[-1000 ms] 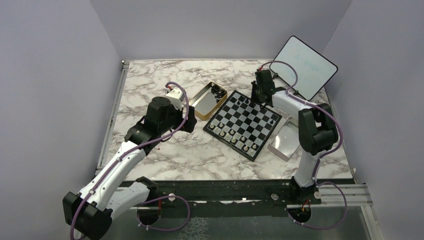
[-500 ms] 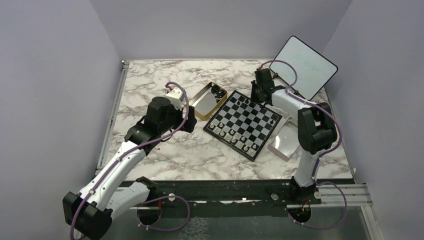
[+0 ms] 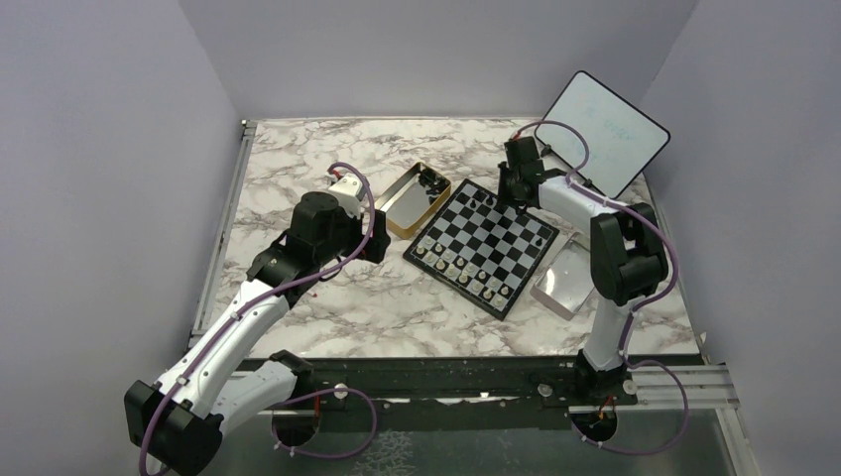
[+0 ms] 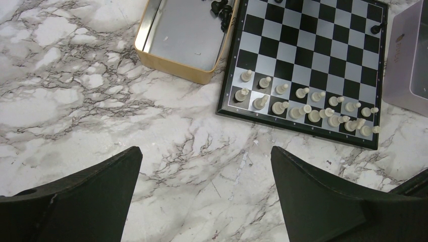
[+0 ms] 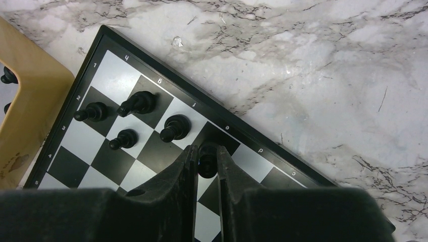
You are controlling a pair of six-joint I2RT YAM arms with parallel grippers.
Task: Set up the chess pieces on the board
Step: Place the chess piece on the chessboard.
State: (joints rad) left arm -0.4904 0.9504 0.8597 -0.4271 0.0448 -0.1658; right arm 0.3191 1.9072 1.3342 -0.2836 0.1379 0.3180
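The board (image 3: 483, 246) lies mid-table, turned diagonally. Pale chess pieces (image 4: 303, 108) fill its two near rows. Four black chess pieces (image 5: 136, 103) stand by its far corner, and one more (image 4: 376, 28) at the right corner. My right gripper (image 5: 206, 156) is shut on a black piece (image 5: 207, 162) over a dark square in the far edge row; in the top view it (image 3: 513, 188) hangs over the board's far edge. My left gripper (image 4: 204, 156) is open and empty above bare marble, near the board's left side (image 3: 380, 241).
A gold tin (image 3: 409, 201) with a few black pieces (image 4: 222, 7) touches the board's left edge. A silver lid (image 3: 560, 281) lies by the board's right side. A white tablet (image 3: 605, 132) leans at the back right wall.
My right gripper has shifted slightly toward the board's far edge with the black piece in it. The left arm has not moved.
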